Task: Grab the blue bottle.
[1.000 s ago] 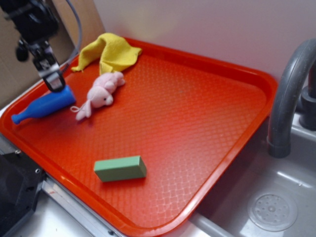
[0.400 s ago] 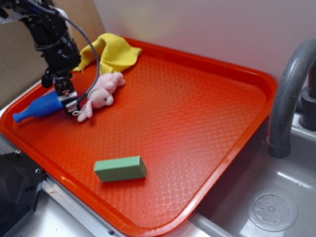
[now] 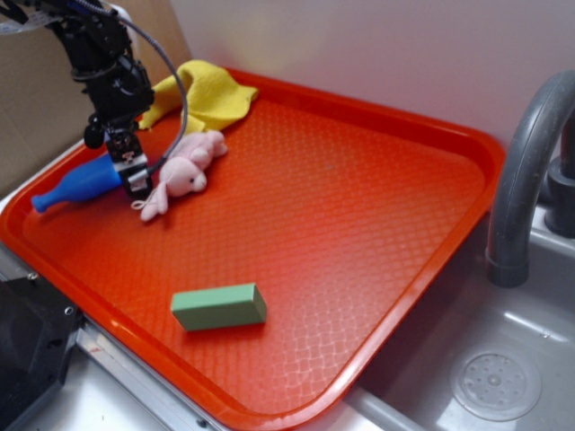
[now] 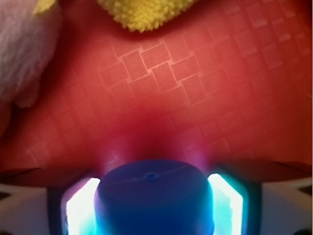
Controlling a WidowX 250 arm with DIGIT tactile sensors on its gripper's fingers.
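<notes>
The blue bottle (image 3: 76, 186) lies on its side at the left end of the red tray (image 3: 359, 180), neck pointing left toward the rim. My gripper (image 3: 130, 175) stands over the bottle's wide base end, shut on it. In the wrist view the bottle's round base (image 4: 154, 196) fills the gap in my gripper (image 4: 154, 208), with both pads (image 4: 80, 205) pressed against its sides. The neck tip sits slightly off the tray floor.
A pink plush (image 3: 184, 169) lies just right of the gripper, nearly touching it. A yellow cloth (image 3: 202, 94) is bunched at the tray's back left corner. A green block (image 3: 218, 306) rests near the front rim. A grey faucet (image 3: 526, 171) and sink drain (image 3: 496, 384) are at the right.
The gripper came down from above the bottle and closed around its base. The bottle's neck end has since shifted slightly up and to the right.
</notes>
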